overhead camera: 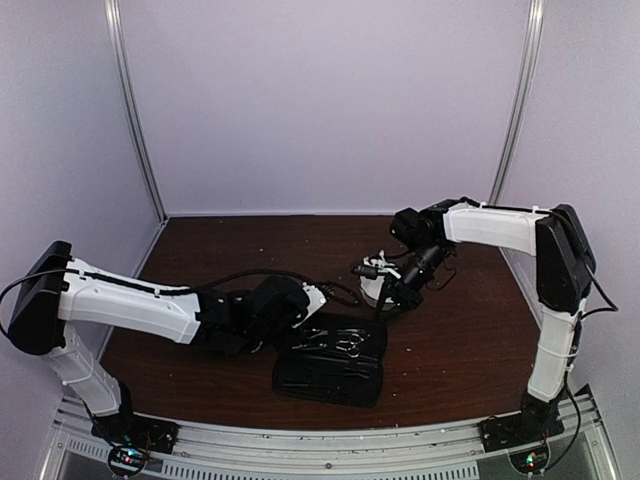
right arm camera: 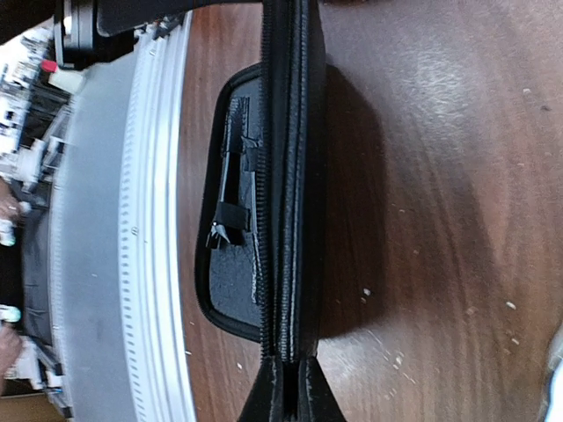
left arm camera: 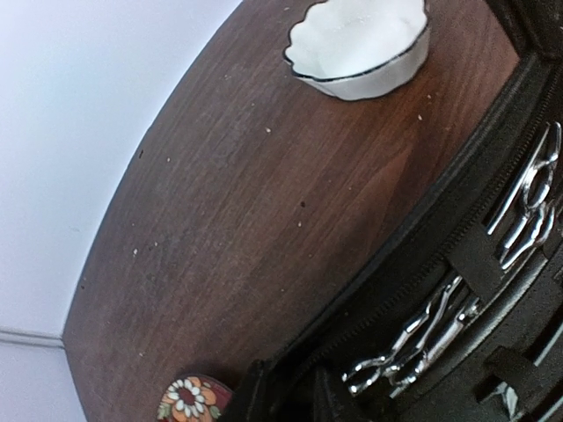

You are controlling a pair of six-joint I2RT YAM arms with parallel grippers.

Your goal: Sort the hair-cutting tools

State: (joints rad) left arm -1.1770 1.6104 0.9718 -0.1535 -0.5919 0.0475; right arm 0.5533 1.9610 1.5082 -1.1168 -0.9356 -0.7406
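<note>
A flat black zip case [overhead camera: 335, 358] lies open in the middle of the table. Two silver scissors [left arm camera: 422, 338] [left arm camera: 528, 198] sit strapped inside its far half [overhead camera: 340, 340]. In the right wrist view a thin black clip-like stick [right arm camera: 230, 198] lies under an elastic band in the other half. My right gripper [right arm camera: 286, 365] is shut on the rim of the case [right arm camera: 290, 176], which stands edge-on before it. This gripper [overhead camera: 392, 298] is at the case's far right corner. My left gripper [left arm camera: 288, 397] stands slightly open at the case's left edge [overhead camera: 298, 318], its fingers either side of the rim.
A white scalloped bowl [left arm camera: 361, 44] [overhead camera: 372, 288] stands just beyond the case, beside the right gripper. A red flowered plate [left arm camera: 189, 400] peeks out beside the left fingers. The table's white front rail [right arm camera: 158, 264] runs along the near edge.
</note>
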